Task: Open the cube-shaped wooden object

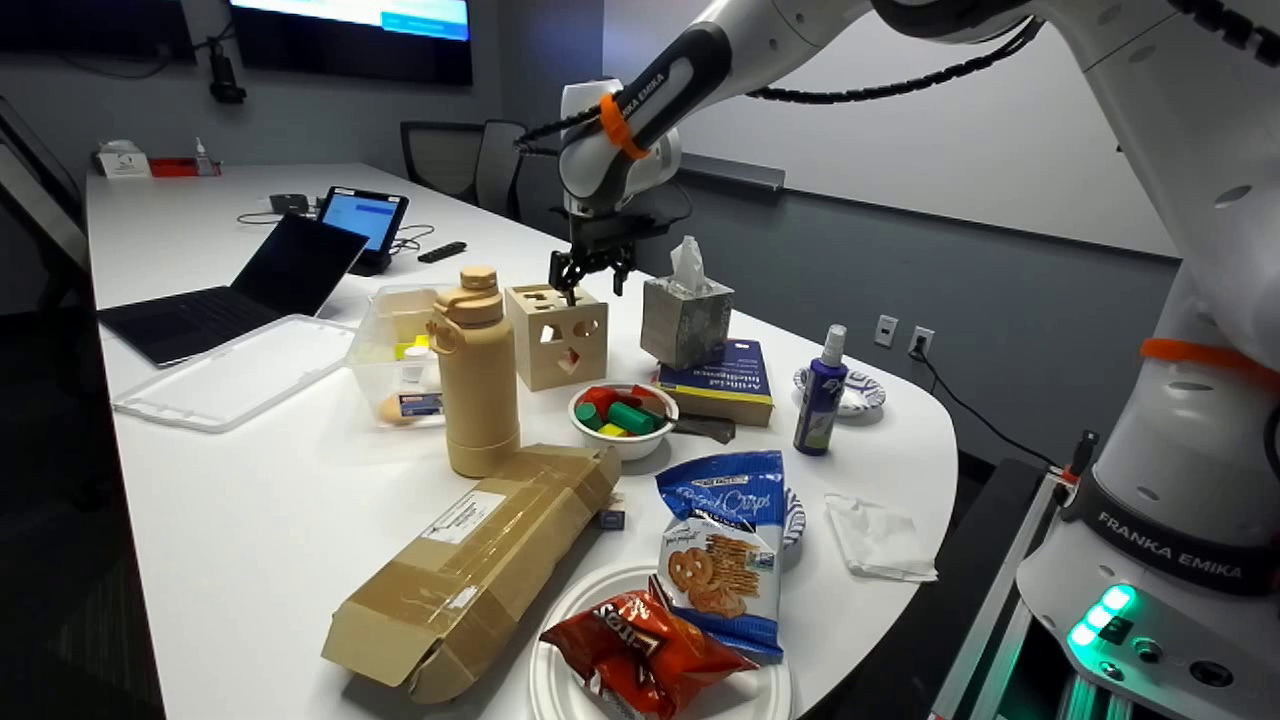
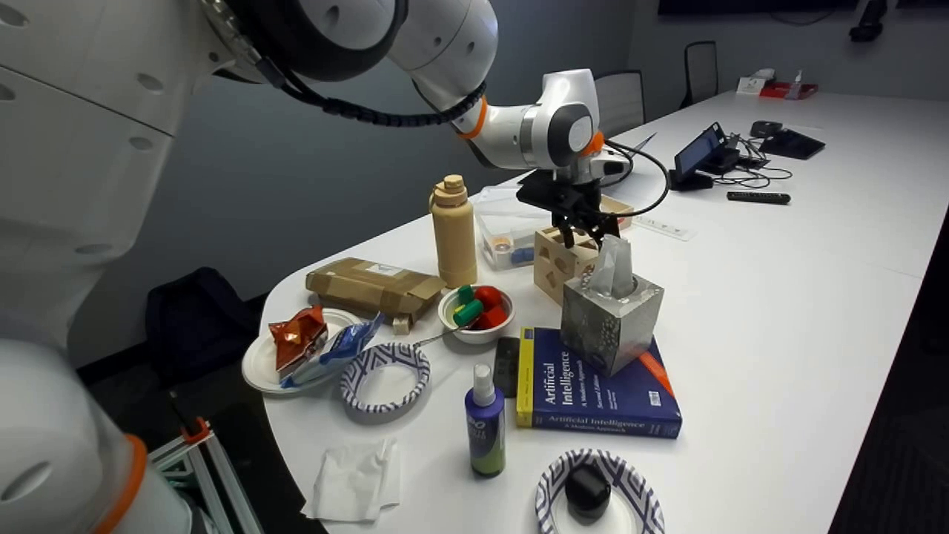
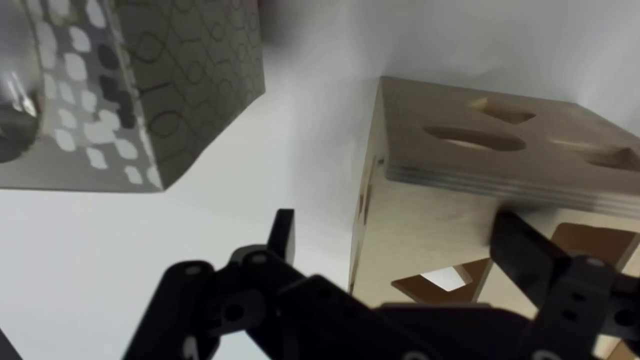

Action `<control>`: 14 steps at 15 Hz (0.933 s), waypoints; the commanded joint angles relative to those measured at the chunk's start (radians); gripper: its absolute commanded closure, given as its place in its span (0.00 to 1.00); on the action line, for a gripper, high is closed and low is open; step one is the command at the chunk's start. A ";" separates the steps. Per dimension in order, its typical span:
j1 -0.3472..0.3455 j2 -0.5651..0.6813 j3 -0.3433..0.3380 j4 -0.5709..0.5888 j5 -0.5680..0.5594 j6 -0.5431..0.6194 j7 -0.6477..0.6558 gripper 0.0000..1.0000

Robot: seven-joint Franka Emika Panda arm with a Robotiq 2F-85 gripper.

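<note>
While the jaws hang spread at its top in an exterior view, the pale perforated wooden cube (image 1: pixel 550 352) stands on the white surface (image 1: pixel 270 480) near a tan cylindrical bottle (image 1: pixel 478 385). In an exterior view, a patterned grey tissue box (image 2: pixel 612 326) partly hides it. In the wrist view, one jaw overlaps it, contact unclear.

Gap between cube (image 3: pixel 460 187) and tissue box (image 3: pixel 150 85)
</note>
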 commanded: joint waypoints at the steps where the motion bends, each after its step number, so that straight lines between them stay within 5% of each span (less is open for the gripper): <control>1: 0.022 0.019 -0.034 0.020 -0.059 -0.030 0.050 0.00; 14: -0.053 0.033 0.035 0.097 0.080 -0.060 0.030 0.00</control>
